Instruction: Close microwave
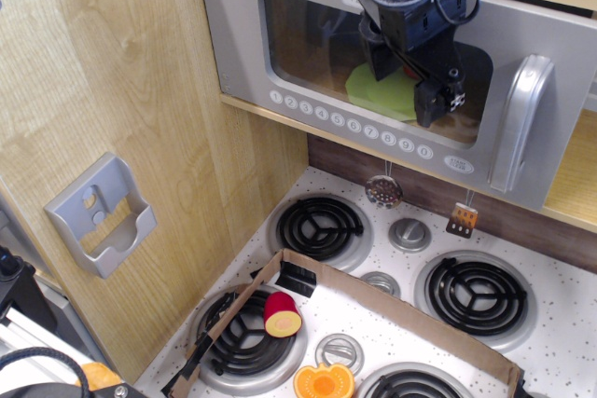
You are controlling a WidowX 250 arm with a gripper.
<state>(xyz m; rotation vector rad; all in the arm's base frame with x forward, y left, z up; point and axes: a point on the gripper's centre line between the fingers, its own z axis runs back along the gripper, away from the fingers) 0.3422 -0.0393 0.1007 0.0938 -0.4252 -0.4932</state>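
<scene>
Microwave (308, 53) upper centre of frame; we judge door nearly flush, slight gap at handle (516, 123) side. Gripper (438, 100) against window; finger spread we cannot tell. Final push left.

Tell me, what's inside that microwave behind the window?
Through the microwave window shows a wooden floor and a flat green thing. The gripper covers part of the window, so the rest is hidden.
</scene>
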